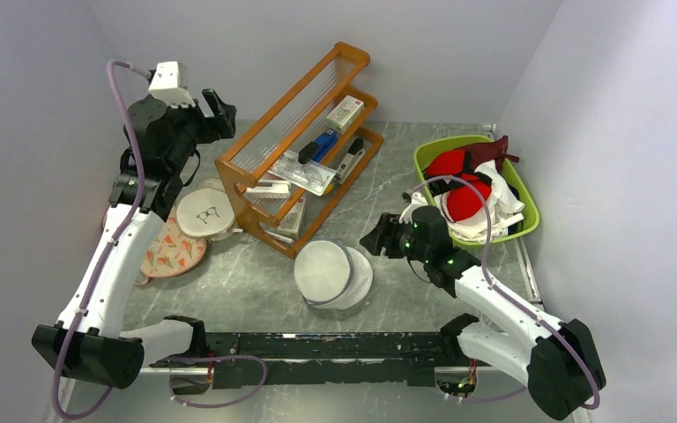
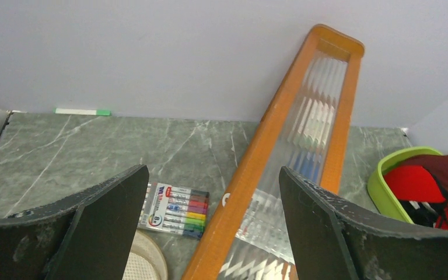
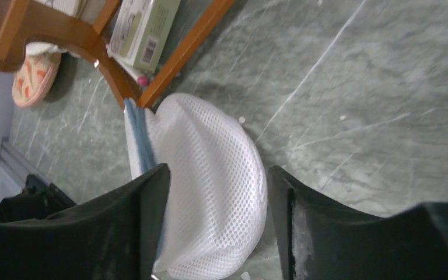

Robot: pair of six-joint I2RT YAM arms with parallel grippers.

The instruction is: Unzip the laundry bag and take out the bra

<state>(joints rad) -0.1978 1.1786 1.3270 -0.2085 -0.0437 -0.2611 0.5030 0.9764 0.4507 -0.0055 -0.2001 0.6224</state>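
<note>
The laundry bag (image 1: 329,273), a round white mesh pod, lies on the table in front of the wooden rack, its two halves offset and overlapping. In the right wrist view its white mesh dome (image 3: 210,192) sits between my fingers, with a bluish zipper rim on its left side. My right gripper (image 1: 377,238) is open just right of the bag and points at it, touching nothing. The red bra (image 1: 458,189) lies in the green basket (image 1: 432,152) on white and black clothes; it also shows in the left wrist view (image 2: 411,182). My left gripper (image 1: 216,110) is open and empty, raised high at the far left.
An orange wooden rack (image 1: 304,132) with boxes and a stapler stands at centre back. A flat white round case with a glasses drawing (image 1: 204,211) and a floral round pad (image 1: 174,251) lie at the left. A marker pack (image 2: 175,210) lies left of the rack. A maroon cloth (image 1: 496,150) lies in the basket.
</note>
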